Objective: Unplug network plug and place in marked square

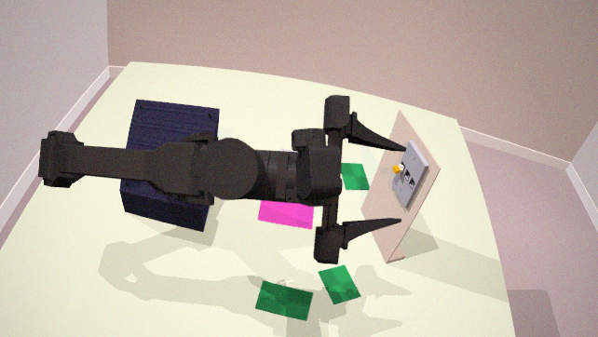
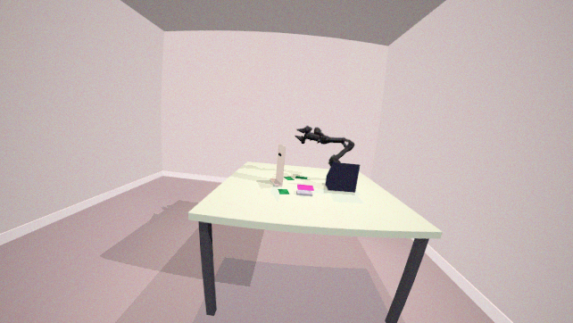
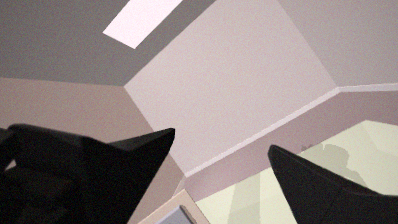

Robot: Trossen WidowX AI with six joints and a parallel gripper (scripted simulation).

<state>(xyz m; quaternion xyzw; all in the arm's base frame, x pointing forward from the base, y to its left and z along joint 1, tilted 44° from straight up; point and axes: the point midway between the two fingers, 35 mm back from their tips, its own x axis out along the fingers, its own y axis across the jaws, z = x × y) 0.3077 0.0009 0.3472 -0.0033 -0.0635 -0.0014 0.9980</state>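
Plug (image 1: 397, 168): yellow-orange, sitting in a socket on the grey faceplate (image 1: 411, 174), and it looks seated, nothing touching it.
Socket plate: mounted on the tan upright panel (image 1: 400, 205) (two more dark sockets sit beside the plug on the same plate).
Panel: standing on the pale table (image 1: 140, 289), tilted edge-on in the exterior view.
Gripper (image 1: 403, 183): fingers spread wide, nothing between them, and from the top view the two dark tips straddle the faceplate.
Height: the exterior view shows the gripper (image 2: 303, 135) up above the panel's top edge and off to the arm's side of it, so it hangs in the air, apart from the plug.
Wrist view: mostly wall and floor between the two black fingertips, with just a corner of the panel and plate peeking in at the bottom edge.
Arm (image 1: 154, 165): stretched out from the dark blue base block (image 1: 158, 126) toward the panel.
Squares: a magenta patch (image 1: 286, 215) lies on the table partly under the wrist; green patches lie near it, one (image 1: 355, 176) by the panel's foot, two more (image 1: 284, 300) nearer the table's edge.
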